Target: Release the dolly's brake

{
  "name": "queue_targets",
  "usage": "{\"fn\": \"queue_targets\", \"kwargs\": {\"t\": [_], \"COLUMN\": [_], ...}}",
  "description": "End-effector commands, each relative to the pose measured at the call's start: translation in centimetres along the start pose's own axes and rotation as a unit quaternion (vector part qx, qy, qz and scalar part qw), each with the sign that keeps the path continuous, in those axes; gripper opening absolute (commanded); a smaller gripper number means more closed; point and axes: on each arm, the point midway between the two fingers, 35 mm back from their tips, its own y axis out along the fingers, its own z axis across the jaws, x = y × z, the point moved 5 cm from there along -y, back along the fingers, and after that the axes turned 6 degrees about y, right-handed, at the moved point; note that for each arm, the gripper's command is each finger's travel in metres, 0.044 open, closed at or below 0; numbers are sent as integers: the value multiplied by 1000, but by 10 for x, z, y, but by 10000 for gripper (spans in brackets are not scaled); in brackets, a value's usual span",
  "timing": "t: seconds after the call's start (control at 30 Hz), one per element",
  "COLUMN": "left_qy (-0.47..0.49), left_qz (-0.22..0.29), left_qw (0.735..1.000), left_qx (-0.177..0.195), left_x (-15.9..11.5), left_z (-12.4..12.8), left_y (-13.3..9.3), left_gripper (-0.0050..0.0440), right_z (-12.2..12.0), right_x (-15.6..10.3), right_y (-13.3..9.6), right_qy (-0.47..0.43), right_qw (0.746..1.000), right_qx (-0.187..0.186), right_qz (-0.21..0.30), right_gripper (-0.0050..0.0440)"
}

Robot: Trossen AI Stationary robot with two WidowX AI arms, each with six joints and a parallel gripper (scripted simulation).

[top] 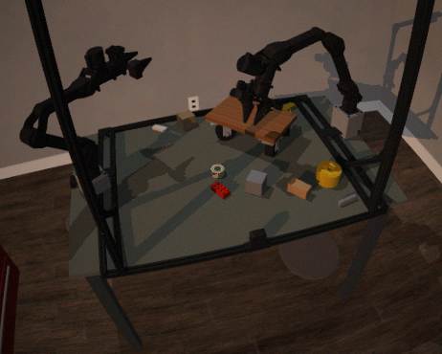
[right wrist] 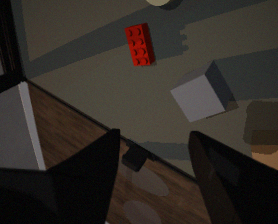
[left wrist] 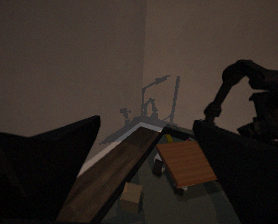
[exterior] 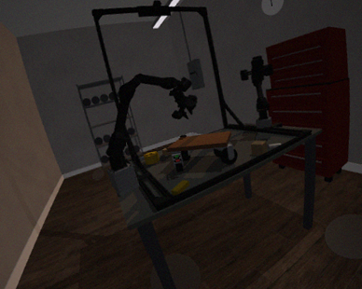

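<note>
The dolly (top: 251, 117) has a wooden deck on black casters and stands at the back of the table. It also shows in the exterior view (exterior: 200, 141) and in the left wrist view (left wrist: 186, 162). A caster with a small green and red pedal (exterior: 177, 162) shows under its near edge in the exterior view. My right gripper (top: 249, 93) hangs high in the air, well clear of the deck. In its wrist view its fingers stand apart with nothing between them. My left gripper (top: 141, 64) is open and empty, raised high at the far left, well away from the dolly; its fingers frame the left wrist view.
On the table lie a red brick (top: 220, 189), a tape ring (top: 218, 170), a grey cube (top: 255, 182), an orange block (top: 298, 188), a yellow cylinder (top: 328, 173) and a tan cube (top: 186, 120). A black frame rail runs around the table's edge.
</note>
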Motion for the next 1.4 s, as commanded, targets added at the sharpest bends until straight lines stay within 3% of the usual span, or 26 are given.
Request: {"fn": "queue_targets", "kwargs": {"t": [0.0, 0.03, 0.1, 0.23, 0.4, 0.6, 0.67, 1.17, 1.23, 1.3, 1.37], "left_qy": [3, 4, 4, 5, 5, 5, 5, 2, 2, 1, 0], "left_qz": [-7, -6, -6, -3, -1, 2, 2, 9, 9, 9, 10], "left_qw": [1000, 1000, 1000, 1000, 1000, 1000, 1000, 1000, 1000, 1000, 1000], "left_qx": [0, 0, 0, -1, -1, -1, -1, -2, -2, -2, -2], "left_x": [10, 11, 11, 17, 22, 28, 28, 44, 44, 46, 48], "left_z": [10, 13, 13, 24, 32, 38, 38, 31, 31, 28, 24], "left_y": [-11, -14, -14, -28, -44, -63, -63, -111, -111, -117, -123], "left_gripper": [440, 440, 440, 440, 440, 440, 440, 440, 440, 440, 440], "right_z": [-13, -16, -16, -33, -52, -77, -77, -153, -153, -166, -178], "right_x": [18, 23, 23, 48, 70, 95, 95, 145, 145, 151, 155], "right_y": [-7, -9, -9, -17, -26, -36, -36, -66, -66, -70, -74], "right_qy": [-91, -116, -116, -242, -362, -498, -498, -785, -785, -825, -847], "right_qw": [996, 993, 993, 968, 927, 858, 858, 581, 581, 516, 474], "right_qx": [-16, -21, -21, -48, -80, -122, -122, -209, -209, -215, -219], "right_qz": [-19, -23, -23, -39, -45, -38, -38, 56, 56, 83, 103], "right_gripper": [104, 80, 80, 0, 0, 0, 0, 0, 0, 0, 0]}}
